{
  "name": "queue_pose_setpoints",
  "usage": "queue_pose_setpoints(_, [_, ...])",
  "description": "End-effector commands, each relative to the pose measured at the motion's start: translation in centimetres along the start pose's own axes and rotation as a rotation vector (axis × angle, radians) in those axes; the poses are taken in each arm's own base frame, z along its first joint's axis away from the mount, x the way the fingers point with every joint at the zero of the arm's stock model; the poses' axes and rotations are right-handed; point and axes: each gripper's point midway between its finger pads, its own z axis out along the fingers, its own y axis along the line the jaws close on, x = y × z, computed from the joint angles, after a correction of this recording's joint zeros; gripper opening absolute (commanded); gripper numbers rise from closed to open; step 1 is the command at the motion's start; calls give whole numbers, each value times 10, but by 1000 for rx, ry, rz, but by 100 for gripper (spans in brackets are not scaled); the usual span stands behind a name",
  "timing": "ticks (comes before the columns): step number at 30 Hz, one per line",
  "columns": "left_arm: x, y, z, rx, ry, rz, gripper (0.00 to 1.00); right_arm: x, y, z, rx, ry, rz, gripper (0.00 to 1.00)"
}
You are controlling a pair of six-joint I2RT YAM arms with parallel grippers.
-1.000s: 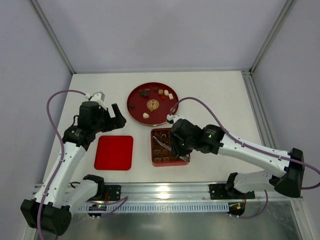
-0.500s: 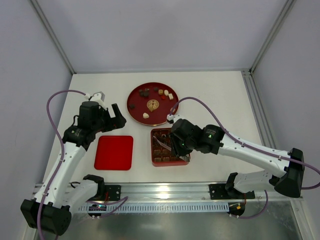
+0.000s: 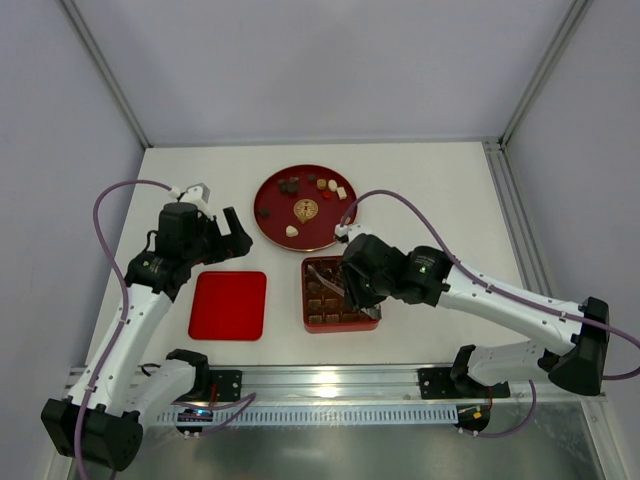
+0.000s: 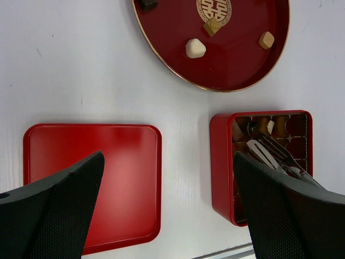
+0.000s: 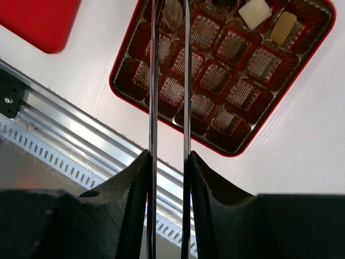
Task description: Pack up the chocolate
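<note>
Jaws of the left gripper (image 4: 168, 157) stand wide apart with nothing between them, hanging above the gap between lid and plate. Those of the right gripper (image 5: 169, 13) are two long thin blades (image 5: 153, 81), near parallel, with a narrow gap between. A rounded brownish piece (image 5: 173, 13) sits between them near the tips, over an edge compartment of the box. I cannot tell whether the blades pinch it or only flank it.

Everything rests on the white table (image 3: 420, 190). The round red plate (image 3: 275, 225) lies at 12 o'clock from the box, close to it but not touching, with a gold emblem (image 3: 305, 209) at its centre. The lid (image 3: 228, 305) lies flat at 9 o'clock from the box, near it but apart. The box (image 4: 220, 162) is square and red, and most cells of its brown grid are bare.

The chocolate (image 3: 322, 183) is split between the two. Most pieces are on the plate:
- dark ones at 11 o'clock from the emblem
- tan and cream ones at 1 o'clock
- a lone dark one (image 3: 264, 212) at 9 o'clock by the rim
- a cream one (image 3: 291, 231) at 7 o'clock

In the box, the right wrist view shows a cream square (image 5: 254, 12) and a tan piece (image 5: 284, 27) in neighbouring cells along the far edge — at 3 o'clock from the blade tips.
</note>
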Motion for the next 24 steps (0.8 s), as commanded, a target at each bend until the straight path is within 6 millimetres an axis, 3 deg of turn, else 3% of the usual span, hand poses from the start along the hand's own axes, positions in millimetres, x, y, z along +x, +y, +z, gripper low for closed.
queue_pose_setpoints(1, [-3,0,0,1,-13,1,100,-39,3,-22,-23,-111,-20,36])
queue_pose_setpoints(7, [-2,0,1,3,-9,1,100,-94,-31,-31,-42,-209,45,36])
queue_pose_setpoints(8, [-2,0,1,5,-6,0,100,-104,-47,-25,-13,-209,54,36])
queue_pose_setpoints(14, [-1,-1,2,9,-3,-1,100,-151,-75,-10,47,-224,51,36])
queue_pose_setpoints(15, [0,-1,2,9,-1,0,100,-153,-79,5,62,-192,42,36])
queue_pose_setpoints(16, [-1,-1,2,8,-1,-1,100,-165,-79,5,60,-207,37,36])
queue_pose_setpoints(18, [-1,-2,2,10,-2,-1,100,-173,-80,22,69,-174,21,36])
queue_pose_setpoints(24, [0,-2,3,14,5,0,100,-188,-70,55,22,-132,10,36])
